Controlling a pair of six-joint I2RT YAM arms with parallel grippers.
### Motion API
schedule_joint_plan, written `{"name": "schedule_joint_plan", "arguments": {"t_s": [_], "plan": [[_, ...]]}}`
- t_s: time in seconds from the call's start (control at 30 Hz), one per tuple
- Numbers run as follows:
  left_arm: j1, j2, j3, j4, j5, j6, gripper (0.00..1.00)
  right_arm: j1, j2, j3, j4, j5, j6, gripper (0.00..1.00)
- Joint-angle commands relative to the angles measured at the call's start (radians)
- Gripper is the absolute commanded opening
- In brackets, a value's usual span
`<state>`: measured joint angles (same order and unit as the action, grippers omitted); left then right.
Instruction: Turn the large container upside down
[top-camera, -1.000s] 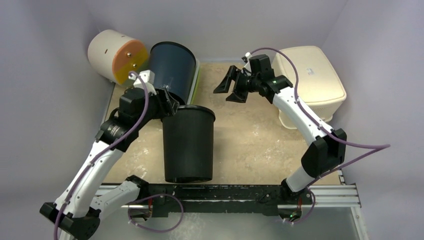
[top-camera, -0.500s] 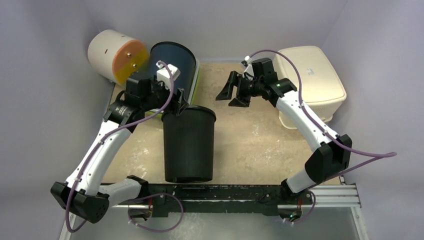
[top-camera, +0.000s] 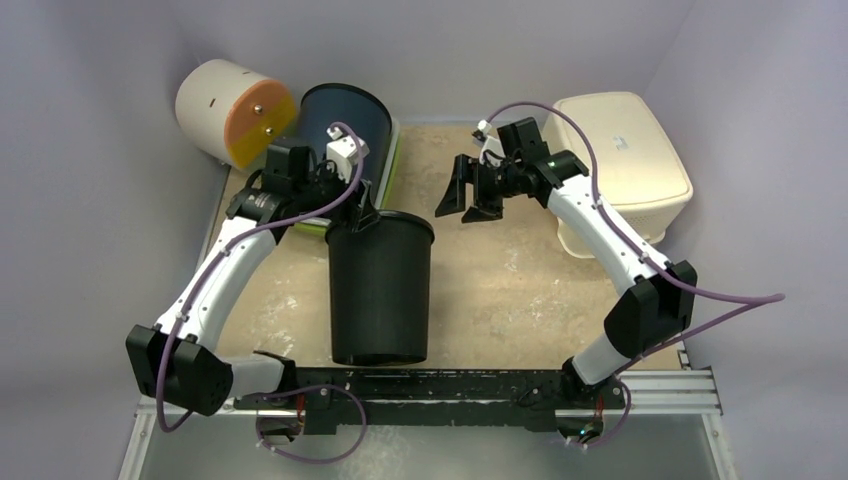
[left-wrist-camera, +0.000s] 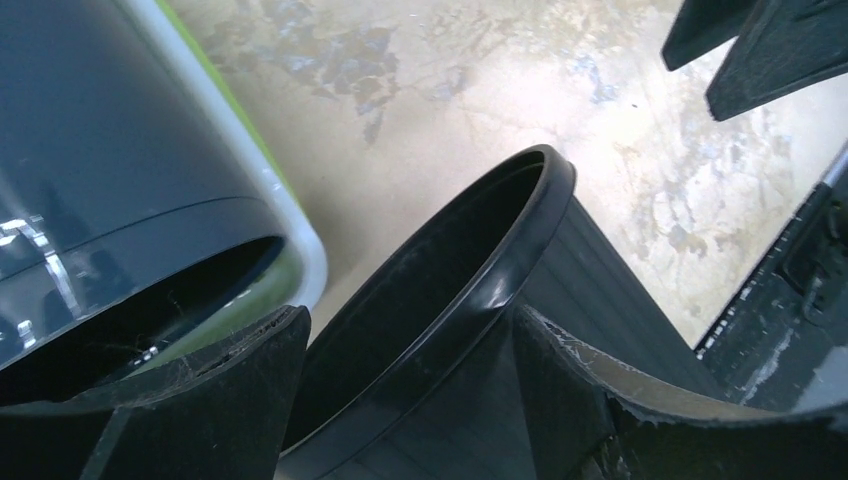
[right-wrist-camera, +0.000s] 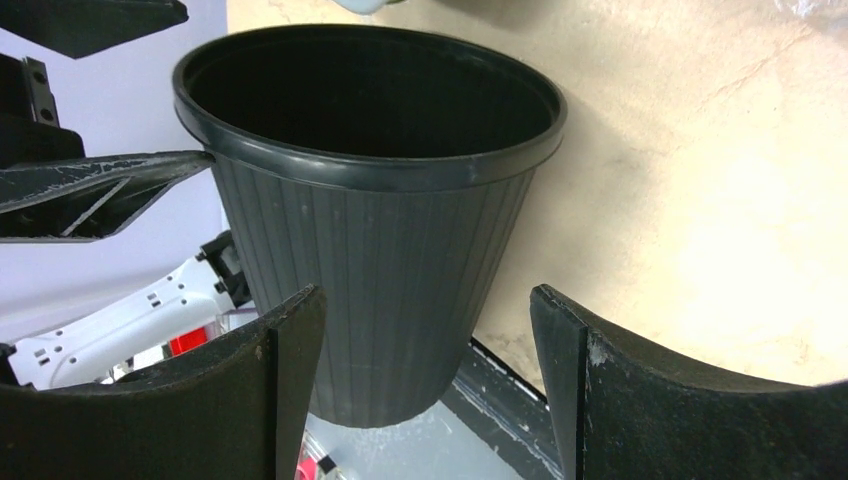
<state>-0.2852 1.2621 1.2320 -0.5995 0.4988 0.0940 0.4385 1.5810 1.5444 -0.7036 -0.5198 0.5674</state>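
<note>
Straddling the empty black container (top-camera: 378, 290) rim, left end effector (top-camera: 362, 216) gapes; right end effector (top-camera: 466, 209) open nearby

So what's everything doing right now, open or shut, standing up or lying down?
Black container, lying on its side, mouth toward the back.
Left gripper, open, the container's rim between its fingers.
Right gripper, open, empty.
Blue bin, lying on its side.
Cream drum, lying on its side.
Cream box, lid on.
</note>
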Motion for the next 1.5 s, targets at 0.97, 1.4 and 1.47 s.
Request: {"name": "schedule_joint_plan", "arguments": {"t_s": [0.97,1.4,1.47], "plan": [[0.008,0.027,-0.137,0.026,0.154,-0.121,0.00,0.000,-0.075,-0.082,0.021,-0.045,-0.026,0.77],[-0.009,-0.017,-0.236,0.435,0.033,-0.532,0.00,-0.057,-0.099,-0.073,0.001,0.032,-0.047,0.77],[-0.015,-0.020,-0.235,0.494,0.011,-0.594,0.00,-0.106,-0.120,-0.078,0.005,0.041,-0.048,0.77]]}}
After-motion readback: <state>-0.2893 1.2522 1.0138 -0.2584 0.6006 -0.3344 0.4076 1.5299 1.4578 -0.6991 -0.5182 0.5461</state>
